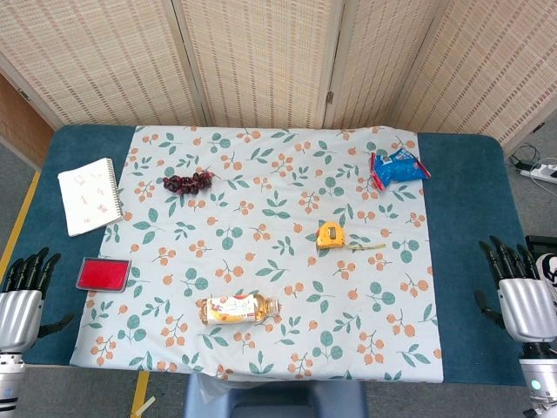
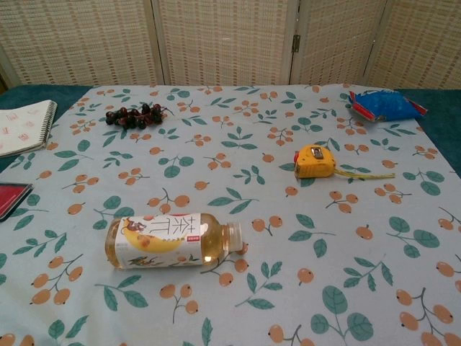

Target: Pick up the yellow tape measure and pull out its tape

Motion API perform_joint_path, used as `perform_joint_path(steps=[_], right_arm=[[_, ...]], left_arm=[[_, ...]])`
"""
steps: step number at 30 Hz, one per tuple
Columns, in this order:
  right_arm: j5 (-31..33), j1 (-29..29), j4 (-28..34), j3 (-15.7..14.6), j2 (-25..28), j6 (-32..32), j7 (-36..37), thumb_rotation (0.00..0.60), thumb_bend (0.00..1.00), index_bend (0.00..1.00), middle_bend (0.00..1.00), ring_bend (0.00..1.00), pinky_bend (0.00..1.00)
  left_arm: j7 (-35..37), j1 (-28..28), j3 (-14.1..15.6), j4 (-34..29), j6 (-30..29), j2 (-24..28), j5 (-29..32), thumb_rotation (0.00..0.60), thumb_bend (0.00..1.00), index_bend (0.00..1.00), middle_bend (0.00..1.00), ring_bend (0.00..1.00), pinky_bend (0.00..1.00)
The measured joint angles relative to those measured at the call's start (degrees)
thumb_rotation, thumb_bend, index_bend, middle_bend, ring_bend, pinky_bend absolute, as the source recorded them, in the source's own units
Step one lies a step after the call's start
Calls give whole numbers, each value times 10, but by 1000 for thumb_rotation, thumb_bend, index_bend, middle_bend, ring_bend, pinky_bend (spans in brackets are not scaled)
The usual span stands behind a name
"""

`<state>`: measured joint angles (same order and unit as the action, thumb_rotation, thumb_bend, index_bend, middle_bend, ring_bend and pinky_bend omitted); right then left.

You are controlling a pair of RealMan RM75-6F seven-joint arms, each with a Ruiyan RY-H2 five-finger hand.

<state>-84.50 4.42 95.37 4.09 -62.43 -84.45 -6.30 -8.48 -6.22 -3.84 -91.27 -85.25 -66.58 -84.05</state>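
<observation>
Black-fingered, my left hand (image 1: 24, 296) and right hand (image 1: 520, 292) rest spread and empty at the table (image 1: 470, 261) edges, well apart from the yellow tape measure (image 1: 330, 234). It lies on the floral cloth (image 1: 287, 287), tape partly out. Woven screens (image 1: 261, 61) stand behind.

On the counter (image 1: 461, 261) lies 1 floral cloth (image 1: 278, 287), and on it sit 1 yellow tape measure (image 1: 331, 235) with a short strip of tape out, 1 drink bottle (image 1: 237, 309) lying on its side, 1 bunch of dark grapes (image 1: 187, 183) and 1 blue snack packet (image 1: 398, 167). Off the cloth, on the bare blue surface, there is 1 spiral notebook (image 1: 89, 196), and across the cloth's left edge lies 1 red pad (image 1: 103, 273). 2 hands show at the near corners, 1 left hand (image 1: 22, 300) and 1 right hand (image 1: 522, 296), both holding nothing.
</observation>
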Motion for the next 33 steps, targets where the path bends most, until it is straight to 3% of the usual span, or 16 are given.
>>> perform_joint_path(steps=[16, 25, 33], right_arm=[[5, 25, 7, 0, 5, 52, 16, 600, 427, 0, 66, 104, 0], [38, 116, 21, 24, -4, 184, -20, 600, 428, 0, 41, 103, 7], [131, 242, -13, 60, -69, 334, -75, 600, 428, 0, 16, 94, 17]], left_arm=[[2, -2, -1, -6, -1, 2, -2, 600, 134, 62, 0, 23, 0], [1, -2, 1, -10, -2, 4, -5, 600, 135, 62, 0, 23, 0], [-1, -1, 0, -15, -1, 10, 0, 600, 135, 62, 0, 23, 0]])
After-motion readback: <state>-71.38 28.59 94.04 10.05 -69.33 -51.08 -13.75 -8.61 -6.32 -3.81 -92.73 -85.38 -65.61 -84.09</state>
